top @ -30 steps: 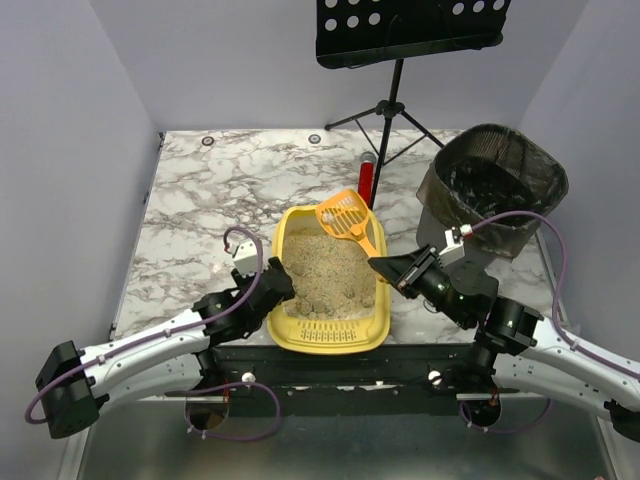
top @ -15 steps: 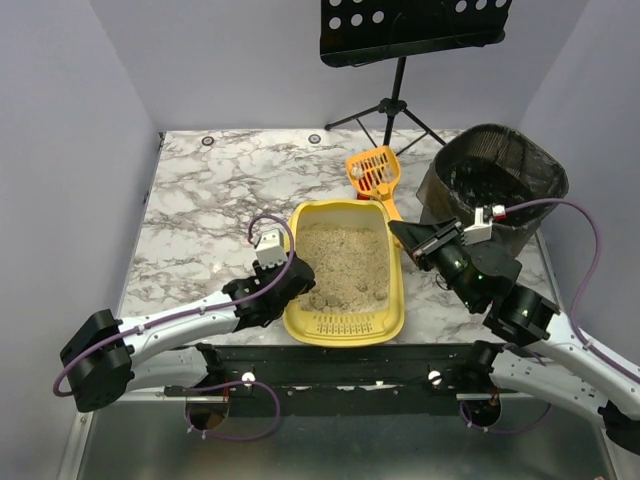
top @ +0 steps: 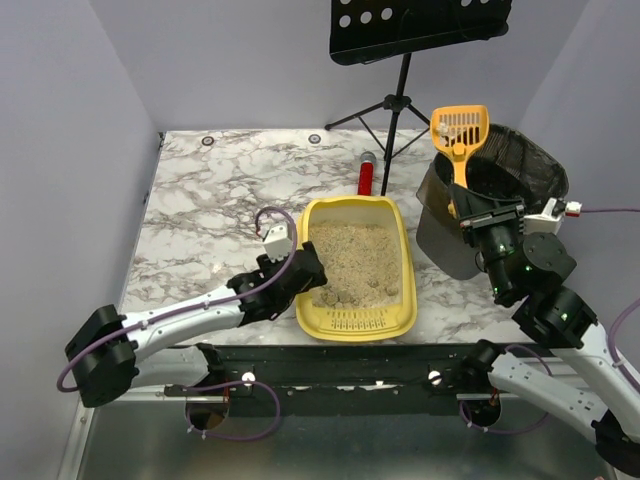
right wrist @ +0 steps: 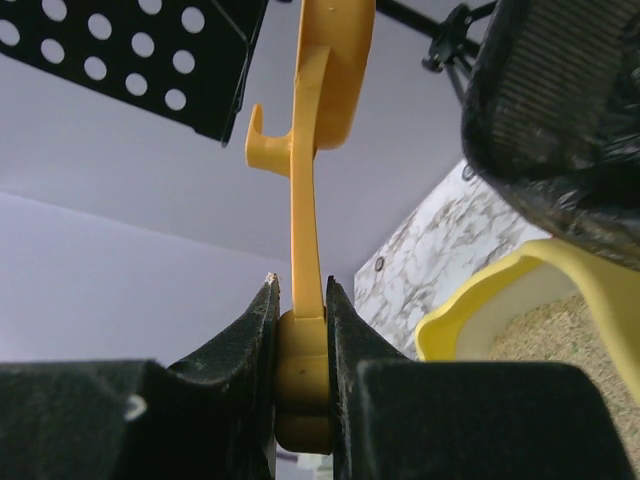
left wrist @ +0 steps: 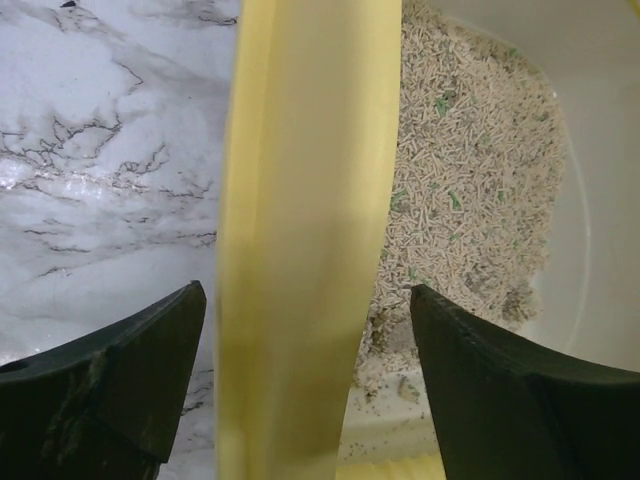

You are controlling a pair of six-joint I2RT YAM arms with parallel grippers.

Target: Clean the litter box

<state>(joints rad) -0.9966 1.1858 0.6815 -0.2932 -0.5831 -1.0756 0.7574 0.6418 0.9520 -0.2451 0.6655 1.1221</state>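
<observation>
The yellow litter box [top: 355, 203] lies on the marble table with beige litter in it. My left gripper [top: 305, 268] straddles its left wall [left wrist: 300, 250] with the jaws open, one finger outside and one over the litter, and a gap on each side. My right gripper [top: 470, 215] is shut on the handle of the orange-yellow slotted scoop [top: 459, 128]. The scoop stands upright above the near-left rim of the black mesh bin [top: 510, 170]. The right wrist view shows the handle pinched between the fingers [right wrist: 300, 290] and the scoop [right wrist: 320, 80] rising above them.
A black music stand [top: 400, 100] rises at the back of the table, its perforated tray [right wrist: 130, 50] overhead. A red cylinder [top: 366, 178] lies just behind the litter box. The bin [right wrist: 560, 110] stands at the table's right side.
My right arm has lifted the scoop out of the litter box and swung it up and right to the bin. The litter box has slid right. My left gripper's jaws have widened around its wall.
</observation>
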